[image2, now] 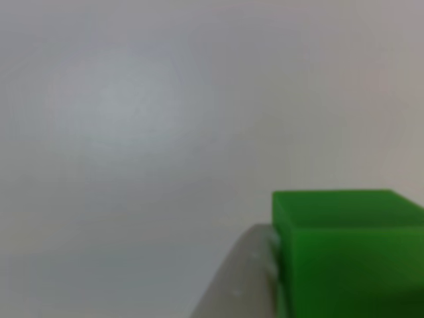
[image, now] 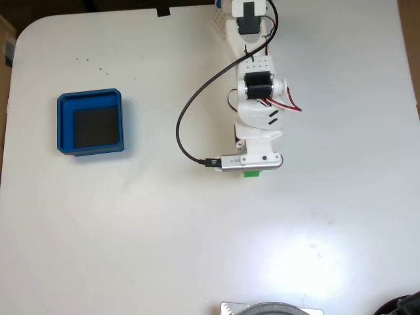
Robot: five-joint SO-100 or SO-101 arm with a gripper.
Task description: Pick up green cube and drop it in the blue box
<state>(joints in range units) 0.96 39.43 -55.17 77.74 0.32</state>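
green cube [image2: 348, 255] close against gripper finger [image2: 242, 281], blue box [image: 90, 123] far left

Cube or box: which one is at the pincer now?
The green cube, right against a pincer finger. The blue box sits far left in the fixed view.

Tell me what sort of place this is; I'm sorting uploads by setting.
Probably a hobby or lab tabletop robot setup: a plain white table, a small white 3D-printed-looking arm with exposed cables, and just two props, a blue box and a green cube.

Green cube [image2: 348, 255] well apart from blue box [image: 63, 125]
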